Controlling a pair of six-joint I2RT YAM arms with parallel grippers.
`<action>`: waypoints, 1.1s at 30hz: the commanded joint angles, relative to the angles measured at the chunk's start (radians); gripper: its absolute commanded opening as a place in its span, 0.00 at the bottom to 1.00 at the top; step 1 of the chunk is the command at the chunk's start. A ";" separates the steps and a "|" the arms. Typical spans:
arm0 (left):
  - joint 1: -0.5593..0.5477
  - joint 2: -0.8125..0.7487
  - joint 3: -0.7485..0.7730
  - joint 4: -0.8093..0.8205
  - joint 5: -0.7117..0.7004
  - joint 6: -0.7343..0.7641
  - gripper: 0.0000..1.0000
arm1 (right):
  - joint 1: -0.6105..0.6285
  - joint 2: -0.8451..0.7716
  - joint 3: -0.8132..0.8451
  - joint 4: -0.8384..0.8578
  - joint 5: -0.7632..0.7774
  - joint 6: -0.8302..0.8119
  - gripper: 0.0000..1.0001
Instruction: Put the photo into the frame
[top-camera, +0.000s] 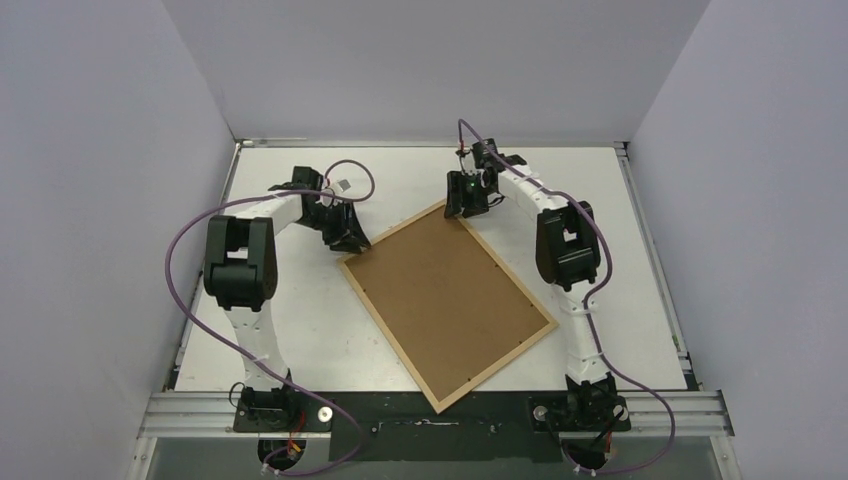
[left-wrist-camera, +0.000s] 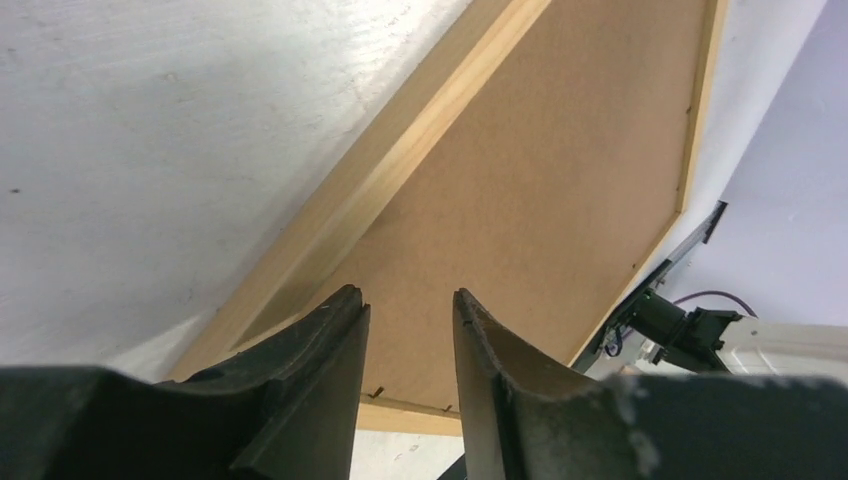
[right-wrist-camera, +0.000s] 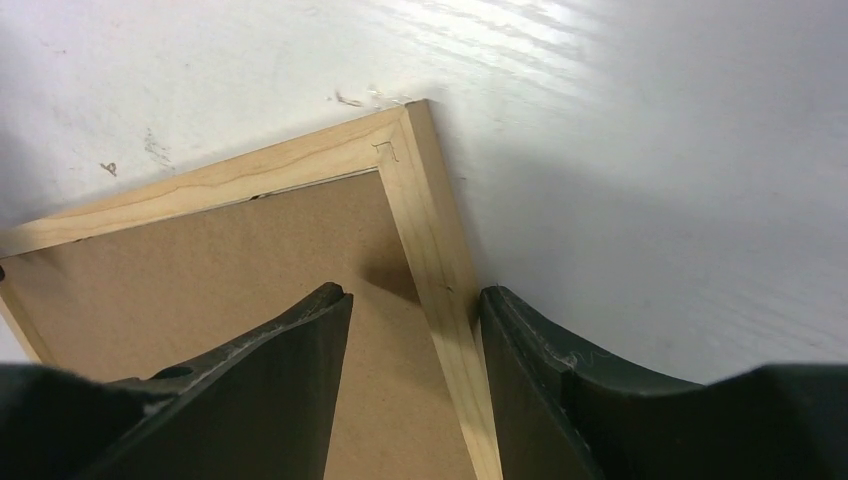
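Two arms, one frame (top-camera: 391, 335). Lies flat on the white table (top-camera: 310, 320), back side up, in the middle between the arms. Sits turned like a diamond, with one corner far and one corner near, by the arm bases. Holds a brown backing board (top-camera: 447, 303) inside its thin light-wood edge.

At the left corner of the frame: the left gripper (top-camera: 345, 238). Reaches down low over that corner. From the left wrist camera, shows two dark fingers (left-wrist-camera: 320, 340) apart, with a gap between them and the brown board behind the gap. Pinches nothing in that gap, so loose, not clenched. Cannot tell if the fingertips touch the wood.

At the far corner of the frame: the right gripper (top-camera: 465, 205). Stands over one strip of wood, just beside that corner. From the right wrist camera, puts one finger (right-wrist-camera: 300, 345) over the brown board and the other finger (right-wrist-camera: 525, 335) over the white table, with the wood strip between them. Leaves a bit of room between the inside finger and the strip, so open around it, not yet clamped. Has the outside finger right beside the strip.
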 joint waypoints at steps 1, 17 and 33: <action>-0.007 -0.042 0.132 -0.051 -0.100 0.069 0.38 | 0.041 0.011 0.050 -0.026 0.088 0.000 0.51; -0.203 0.254 0.590 -0.088 -0.266 0.318 0.49 | -0.103 -0.364 -0.272 0.152 0.293 0.423 0.62; -0.325 0.295 0.528 -0.102 -0.524 0.403 0.50 | -0.166 -0.456 -0.389 0.114 0.241 0.453 0.62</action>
